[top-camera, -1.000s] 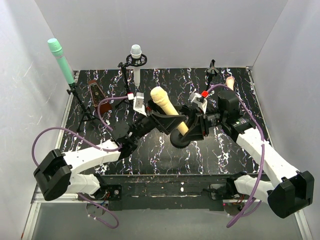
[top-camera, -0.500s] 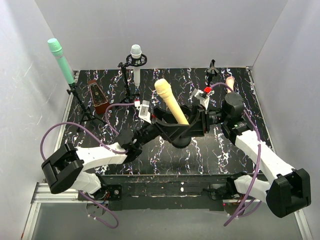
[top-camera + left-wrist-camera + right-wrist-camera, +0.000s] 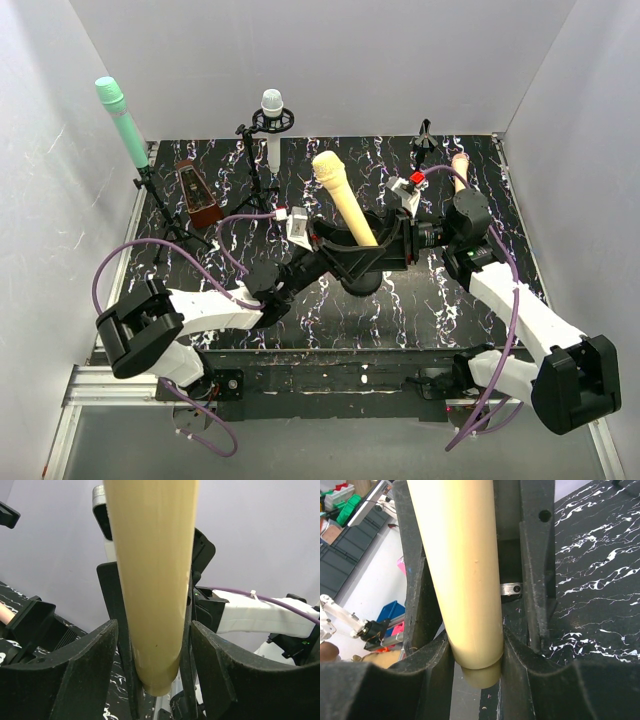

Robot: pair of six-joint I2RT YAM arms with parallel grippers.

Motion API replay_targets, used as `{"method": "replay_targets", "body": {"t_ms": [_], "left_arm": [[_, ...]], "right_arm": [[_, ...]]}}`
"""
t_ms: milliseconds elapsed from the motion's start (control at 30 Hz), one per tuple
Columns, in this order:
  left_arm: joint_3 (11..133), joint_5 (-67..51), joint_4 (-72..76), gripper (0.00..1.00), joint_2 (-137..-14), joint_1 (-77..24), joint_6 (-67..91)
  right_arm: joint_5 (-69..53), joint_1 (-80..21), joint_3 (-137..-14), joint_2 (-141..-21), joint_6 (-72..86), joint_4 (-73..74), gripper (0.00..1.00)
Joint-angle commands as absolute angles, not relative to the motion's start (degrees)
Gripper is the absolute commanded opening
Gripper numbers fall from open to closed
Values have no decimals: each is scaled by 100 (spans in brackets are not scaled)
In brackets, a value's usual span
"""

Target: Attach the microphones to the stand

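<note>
**Handover of the yellow microphone: slip and tilt risks**

The yellow microphone [image 3: 343, 208] stands tilted above the middle of the table [image 3: 470, 300], head up and leaning toward the far-left corner, with both arms meeting at its lower shaft. In the right wrist view, the right gripper [image 3: 475, 645] is clenched on the shaft, pads pressed against both sides near the butt end. In the left wrist view, the left gripper [image 3: 155, 645] straddles the same shaft with its jaws parted; a gap shows on the left side, so it is not yet gripping.

Other microphones: mint green one [image 3: 122, 122] sits on a tripod stand [image 3: 160, 205] at the far-left corner; white one [image 3: 272, 125] hangs in a ring mount at the far edge; peach-pink one [image 3: 460, 166] lies near the far-right corner beside an empty clip stand [image 3: 425, 140].

Risks, as judged from here:
- The right grip sits very low on the shaft. The long, heavy top could pivot in the pads if jolted.
- If the left jaws close off-centre, one finger touches first and pushes the shaft sideways against the right hold.
- If the right releases before the left is firm, the microphone drops onto the table.
- The smooth, rounded shaft favours sliding through either grip.
- The two grippers are crowded together; fingers may collide.
</note>
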State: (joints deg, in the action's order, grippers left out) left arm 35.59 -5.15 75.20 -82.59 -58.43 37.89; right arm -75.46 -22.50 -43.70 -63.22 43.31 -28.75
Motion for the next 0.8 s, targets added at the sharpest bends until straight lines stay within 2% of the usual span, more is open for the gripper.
{"method": "replay_targets", "body": {"t_ms": [0, 300, 533, 767], "left_arm": [[3691, -185, 8552, 58, -8297, -5915, 3525], [3621, -79, 8526, 59, -8051, -5924, 3270], [3656, -149, 8429, 64, -7980, -5915, 3225], [3735, -158, 8517, 60, -8025, -5924, 3305]], "right_arm": [[-7462, -2224, -4333, -6240, 4368, -3226, 1], [-7418, -2162, -4271, -6223, 4430, -3305, 1], [-7462, -2153, -4263, -6214, 4421, -3305, 1], [-7497, -2153, -4254, -6205, 4386, -3296, 1]]}}
